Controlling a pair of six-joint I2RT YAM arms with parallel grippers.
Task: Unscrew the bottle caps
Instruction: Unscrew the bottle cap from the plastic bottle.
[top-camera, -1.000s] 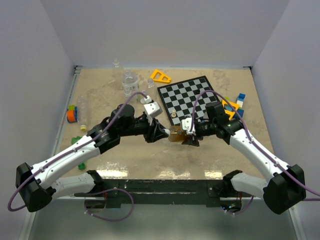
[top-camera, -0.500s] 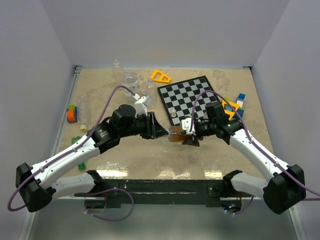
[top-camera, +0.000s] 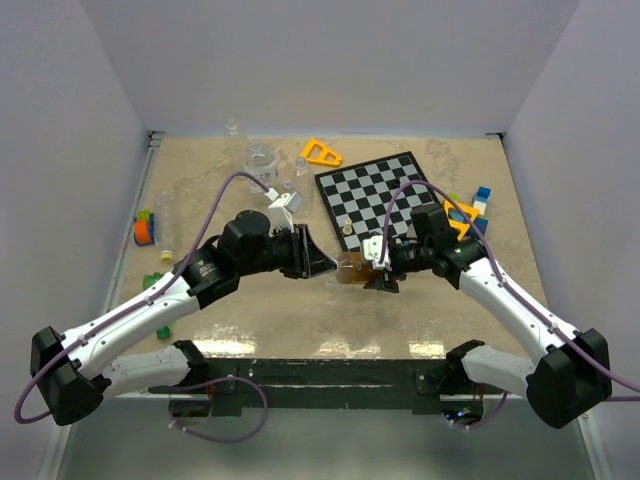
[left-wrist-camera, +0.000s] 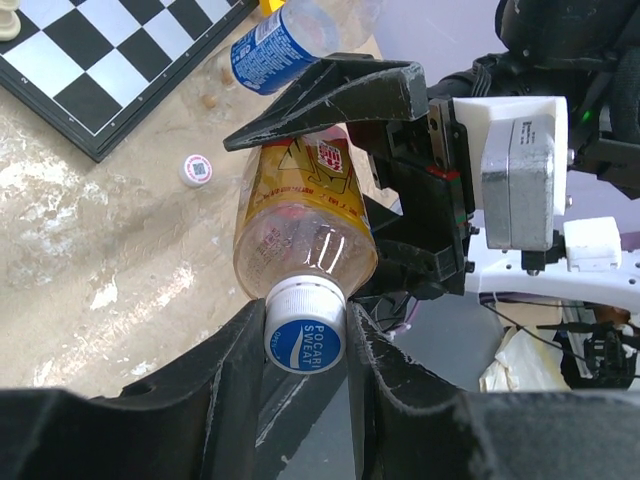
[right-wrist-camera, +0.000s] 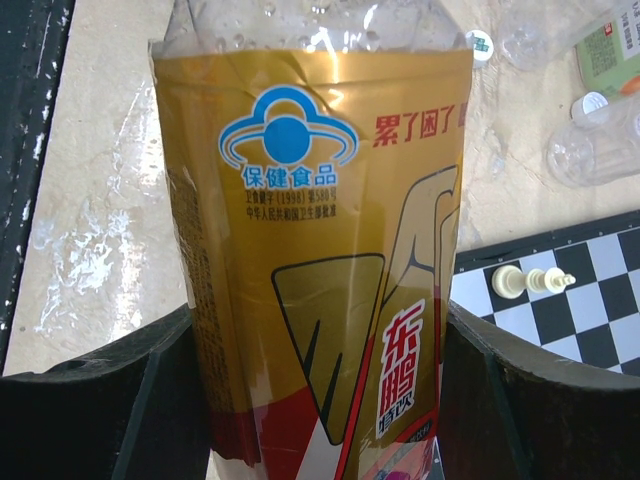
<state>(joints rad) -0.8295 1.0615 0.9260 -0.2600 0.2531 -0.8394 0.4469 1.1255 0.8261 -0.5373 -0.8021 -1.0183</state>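
Right pincer (top-camera: 372, 272) seemingly grips amber bottle (top-camera: 347, 268).

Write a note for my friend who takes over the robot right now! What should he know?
Left gripper: shut on the blue-and-white cap of the brown bottle.
Right gripper: shut on that bottle's body, holding it sideways between the arms.
Done: one loose white cap lies on the table near the chessboard.
Left: the gripped cap sits on the bottle's neck, so it needs twisting off. The blue-label bottle lies behind; whether its cap is on cannot be told.
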